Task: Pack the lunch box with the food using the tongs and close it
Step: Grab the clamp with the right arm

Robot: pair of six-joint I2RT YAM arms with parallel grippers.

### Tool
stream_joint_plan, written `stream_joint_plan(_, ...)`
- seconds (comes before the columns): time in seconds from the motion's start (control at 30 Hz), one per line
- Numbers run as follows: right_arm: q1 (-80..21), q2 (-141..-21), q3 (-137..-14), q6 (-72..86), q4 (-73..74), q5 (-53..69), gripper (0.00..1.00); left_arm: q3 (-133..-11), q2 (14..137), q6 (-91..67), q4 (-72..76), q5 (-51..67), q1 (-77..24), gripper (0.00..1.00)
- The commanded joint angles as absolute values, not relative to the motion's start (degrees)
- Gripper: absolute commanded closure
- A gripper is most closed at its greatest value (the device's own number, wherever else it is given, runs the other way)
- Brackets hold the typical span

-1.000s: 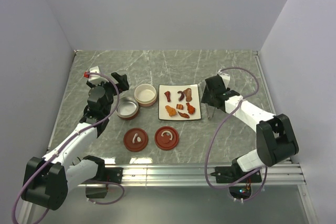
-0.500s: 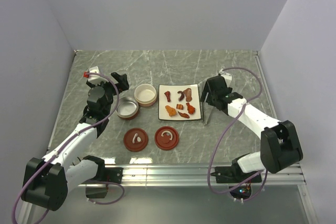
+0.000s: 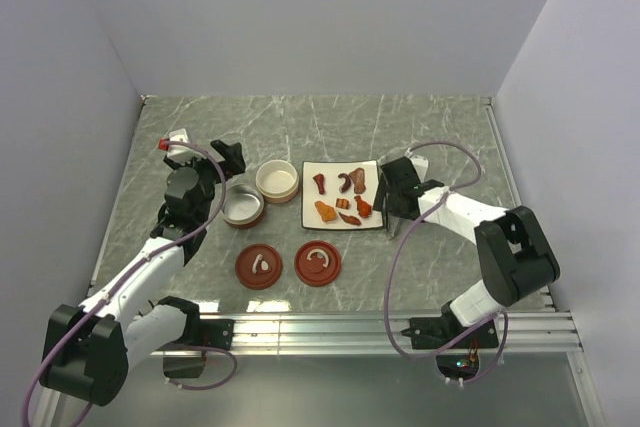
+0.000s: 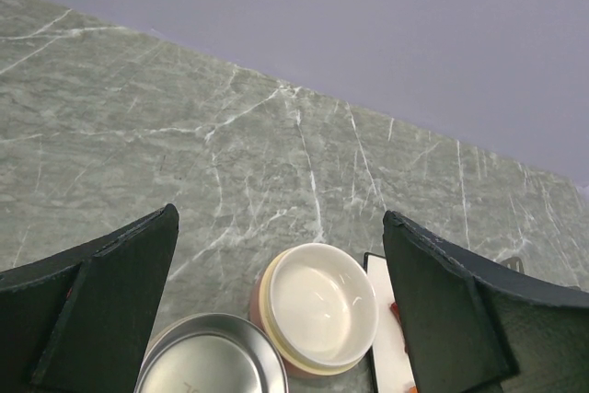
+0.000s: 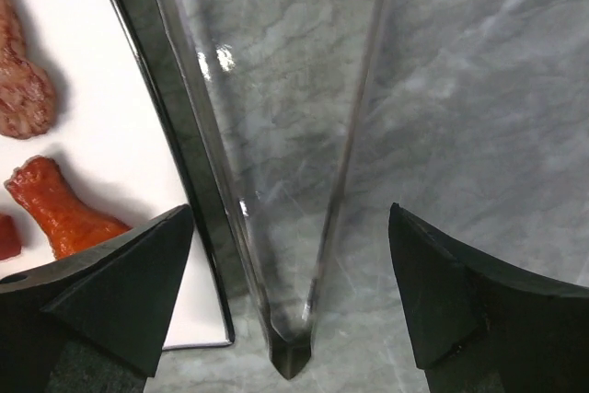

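Note:
The silver tongs [image 5: 230,181] lie flat on the marble just right of the white plate [image 5: 110,117], their joined end nearest the camera. My right gripper [image 5: 289,213] is open and straddles the tongs without touching them; from above it sits at the plate's right edge [image 3: 390,199]. The food [image 3: 342,197], several dark red-brown and orange pieces, rests on the plate [image 3: 340,222]. The lunch box is a cream bowl [image 4: 317,306] and a steel bowl [image 4: 207,361], both empty. My left gripper [image 4: 281,218] hovers open above them, holding nothing.
Two red-brown lids with white handles [image 3: 259,267] [image 3: 318,263] lie near the front, below the bowls. Grey walls close in the marble table on the left, back and right. A metal rail [image 3: 400,325] runs along the near edge.
My right gripper has opened wider and moved left and down over the tongs beside the plate. The left arm has hardly moved.

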State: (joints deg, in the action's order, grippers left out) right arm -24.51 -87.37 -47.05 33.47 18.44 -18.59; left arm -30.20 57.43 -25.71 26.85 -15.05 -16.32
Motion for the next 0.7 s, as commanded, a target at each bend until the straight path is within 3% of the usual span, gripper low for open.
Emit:
stream_joint_plan(0.0, -24.8, -89.6, -49.8, 34.5, 18.5, -20.0, 0.07, -29.8, 56.2, -25.3, 29.7, -14.5, -16.0, 0.01)
stream_joint_plan(0.33, -24.3, -94.4, -51.2, 34.8, 17.7, -18.7, 0.15, -29.6, 55.9, -25.0, 30.0, -14.7, -15.9, 0.01)
stream_joint_plan(0.67, -22.8, -91.0, -50.1, 35.1, 18.5, -19.3, 0.18, -29.2, 55.7, -25.0, 30.6, -14.3, -15.8, 0.01)
